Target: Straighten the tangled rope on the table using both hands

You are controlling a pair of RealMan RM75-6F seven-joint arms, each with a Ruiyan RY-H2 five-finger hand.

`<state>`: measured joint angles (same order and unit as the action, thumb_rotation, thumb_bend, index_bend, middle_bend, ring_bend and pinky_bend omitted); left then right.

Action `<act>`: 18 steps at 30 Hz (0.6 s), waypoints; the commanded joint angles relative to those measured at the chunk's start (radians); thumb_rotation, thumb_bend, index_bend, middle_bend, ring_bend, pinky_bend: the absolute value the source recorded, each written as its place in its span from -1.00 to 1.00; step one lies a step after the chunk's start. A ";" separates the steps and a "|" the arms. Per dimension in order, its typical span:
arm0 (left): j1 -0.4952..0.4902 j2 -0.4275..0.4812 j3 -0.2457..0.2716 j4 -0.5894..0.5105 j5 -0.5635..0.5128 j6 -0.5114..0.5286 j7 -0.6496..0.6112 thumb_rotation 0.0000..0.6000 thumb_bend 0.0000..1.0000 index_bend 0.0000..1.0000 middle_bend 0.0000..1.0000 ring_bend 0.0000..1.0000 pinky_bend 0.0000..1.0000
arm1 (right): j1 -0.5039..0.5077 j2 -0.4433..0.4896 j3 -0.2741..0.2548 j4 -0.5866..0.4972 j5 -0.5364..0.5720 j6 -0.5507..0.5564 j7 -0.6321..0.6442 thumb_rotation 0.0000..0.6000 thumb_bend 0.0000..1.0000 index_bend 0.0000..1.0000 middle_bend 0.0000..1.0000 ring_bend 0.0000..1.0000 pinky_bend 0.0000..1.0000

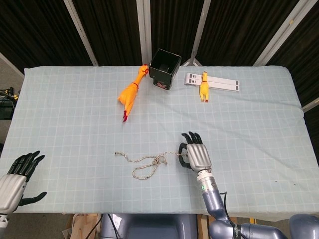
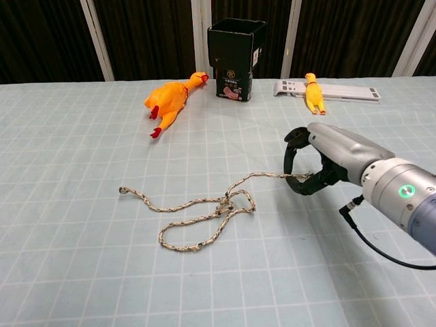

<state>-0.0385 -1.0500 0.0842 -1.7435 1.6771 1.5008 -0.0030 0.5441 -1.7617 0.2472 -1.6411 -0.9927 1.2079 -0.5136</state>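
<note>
- One end of the rope [image 2: 204,211] is pinched by the right hand [image 2: 320,160], fingers curled around it, and that end looks to be lifted a little off the table [image 1: 259,129].
- The rest of the rope is left lying mid-table near the front edge, with a knot and a loop; the far tip is stretched out to the left.
- The left hand [image 1: 17,177] is parked at the front-left corner, fingers spread, nothing held.
- Loads of bare cloth can be seen on both sides of the rope.
- The big rubber chicken [image 1: 129,93], black box [image 1: 165,68] and small rubber chicken [image 1: 204,85] are all kept up near the back edge, well apart from the rope.
</note>
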 commanded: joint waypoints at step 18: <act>-0.320 -0.138 -0.227 -0.212 -0.330 -0.345 0.565 1.00 -0.49 -0.28 -0.89 -1.00 -1.00 | -0.014 0.110 0.001 -0.115 0.015 0.003 0.051 1.00 -0.06 0.28 -0.66 -1.00 -1.00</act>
<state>-0.2916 -1.1283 -0.0934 -1.9447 1.4279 1.2141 0.4682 0.5295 -1.6521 0.2486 -1.7555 -0.9788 1.2110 -0.4629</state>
